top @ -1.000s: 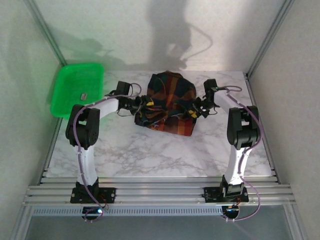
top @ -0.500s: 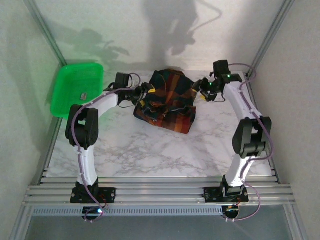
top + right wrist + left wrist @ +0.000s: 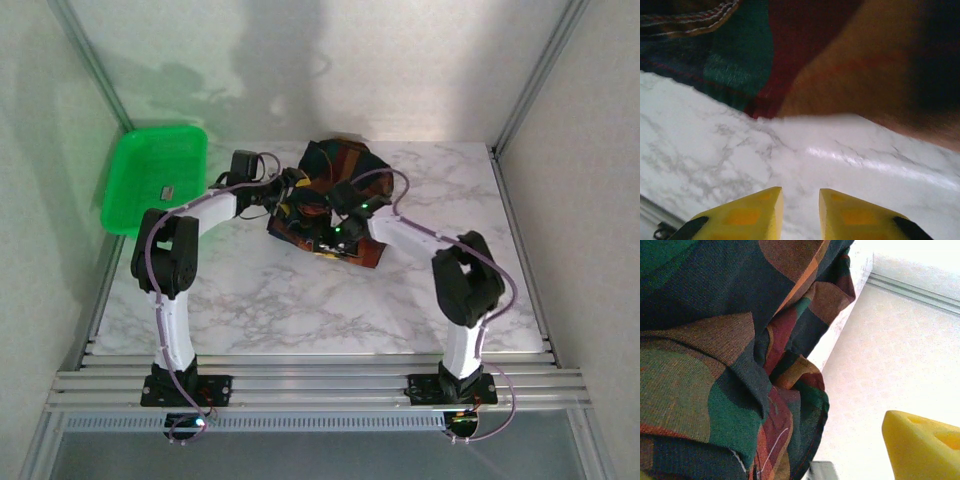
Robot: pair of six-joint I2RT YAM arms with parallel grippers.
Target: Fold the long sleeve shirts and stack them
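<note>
1. At the far left, the green tray (image 3: 128, 170) sits well apart from the work. Folding looks to need nothing from it, so neither arm has reason to swing that way.
2. Next, the left gripper (image 3: 288, 190) is at the left edge of the cloth heap. Its wrist view shows one yellow finger (image 3: 920, 440) set far out to the side with bare space beside it. Cloth is piled on the other side, so I read this gripper as released and clamping nothing. Before closing, it should single out one outer layer, a hem or a sleeve edge, and not take a fistful of folds.
3. In the middle, the plaid shirt (image 3: 335, 165) lies bunched up toward the rear of the marble table (image 3: 300, 310). It is not flat, and I cannot make out the collar or the sleeves. The step in hand looks to be spreading it out, and no fold is made yet. Soft cloth like this will likely crumple if pushed, so lifting it and drawing it outward should serve better.
4. On the right, the right gripper (image 3: 801, 192) hangs low over bare marble just before the shirt's near edge. Its fingers are close together with a narrow gap and nothing between them, so it too is released. It should open wider, slip under that edge and pinch a corner opposite the left's hold. Both should then pull apart evenly.
</note>
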